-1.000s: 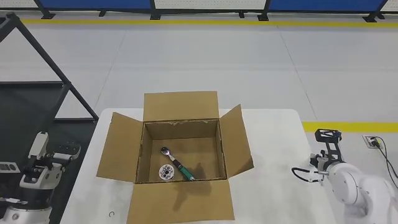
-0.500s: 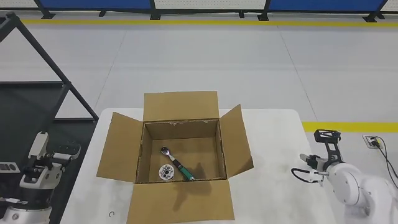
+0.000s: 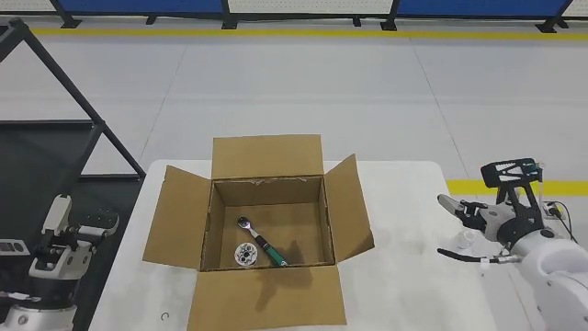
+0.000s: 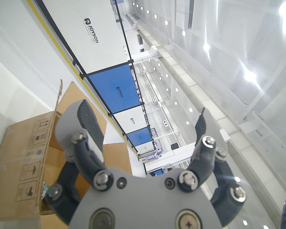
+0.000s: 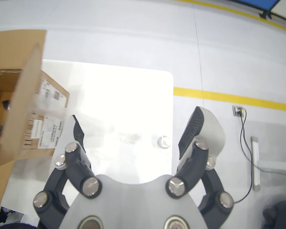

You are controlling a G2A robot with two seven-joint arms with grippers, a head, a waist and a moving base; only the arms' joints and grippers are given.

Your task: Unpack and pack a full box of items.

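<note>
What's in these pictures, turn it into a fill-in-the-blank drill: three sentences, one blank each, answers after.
1. In the cardboard box lies a ratchet wrench with a ____ handle.
2. Counting the small round item beside the wrench, the box holds ____ things.
3. The right hand, by the white table edge, is ____ and holds nothing.

Missing words: green; two; open.

Box (image 3: 266, 191) mouth gapes upward, four flaps splayed; the right flap (image 3: 347, 204) juts between opening and right gripper (image 3: 443, 227). Inside, wrench (image 3: 262, 242) and round part (image 3: 245, 255) crowd the near-left floor, far-right floor open.
</note>
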